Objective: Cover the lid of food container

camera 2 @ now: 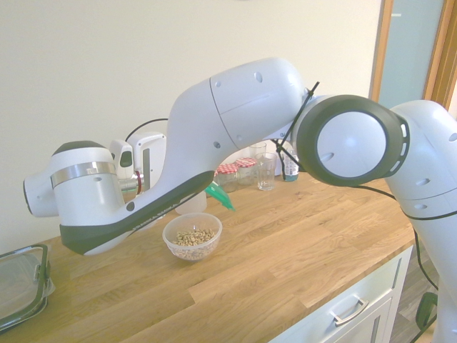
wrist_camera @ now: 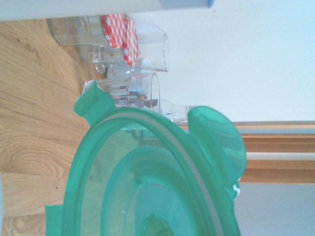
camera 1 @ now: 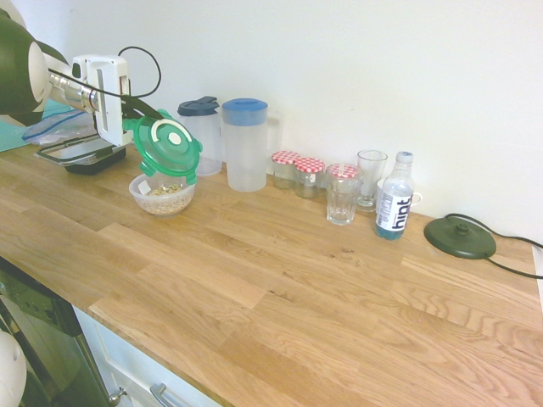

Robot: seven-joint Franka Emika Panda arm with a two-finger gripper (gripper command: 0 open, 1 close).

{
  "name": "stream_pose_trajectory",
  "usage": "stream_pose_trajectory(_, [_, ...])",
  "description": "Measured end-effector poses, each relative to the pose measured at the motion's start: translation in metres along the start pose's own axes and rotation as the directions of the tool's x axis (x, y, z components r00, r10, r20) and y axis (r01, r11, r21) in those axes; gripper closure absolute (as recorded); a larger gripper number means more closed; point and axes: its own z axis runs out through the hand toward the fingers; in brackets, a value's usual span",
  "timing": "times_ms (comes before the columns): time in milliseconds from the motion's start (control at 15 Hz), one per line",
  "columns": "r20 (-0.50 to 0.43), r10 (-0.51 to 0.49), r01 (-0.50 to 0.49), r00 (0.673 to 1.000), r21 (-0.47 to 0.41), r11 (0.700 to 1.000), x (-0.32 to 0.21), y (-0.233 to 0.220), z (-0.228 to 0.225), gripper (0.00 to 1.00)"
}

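While the lid hangs tilted, near edge-on, just above the food container, the gripper is clenched on its rim at about 10 o'clock, dark fingers plainly visible against the green plastic. The container sits on the counter, open, with cereal-like bits in the bottom. The lid's lowest clip tab is close to the bowl's back rim; I can't tell whether they touch.

To do it well, I'd say:
- Level the lid first. At this tilt it would only catch one edge.
- Centre it over the bowl, then lower straight.
- The bowl looks light and unrestrained, so any sideways drag will likely push it. Press down, not across.
- Watch the tabs; one folded under the rim stops it seating.

Surface: oiled wood worktop, flat, bare around the bowl at 6 o'clock. Two clear jugs with blue lids stand near at 2 o'clock, against the white wall. Further along at 3 o'clock: red-check-lidded jars, glasses, a Hint bottle, a kettle base. A rectangular black-rimmed box lies at 10 o'clock.
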Motion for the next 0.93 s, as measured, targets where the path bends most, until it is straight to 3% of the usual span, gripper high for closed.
stream_pose_trajectory(267, [-0.057,-0.004,0.004,0.998,0.013,1.0,-0.018,-0.008,-0.025,1.0])
stream_pose_trajectory(933, [-0.102,0.003,-0.005,0.995,-0.022,1.0,-0.021,-0.025,-0.019,1.0])
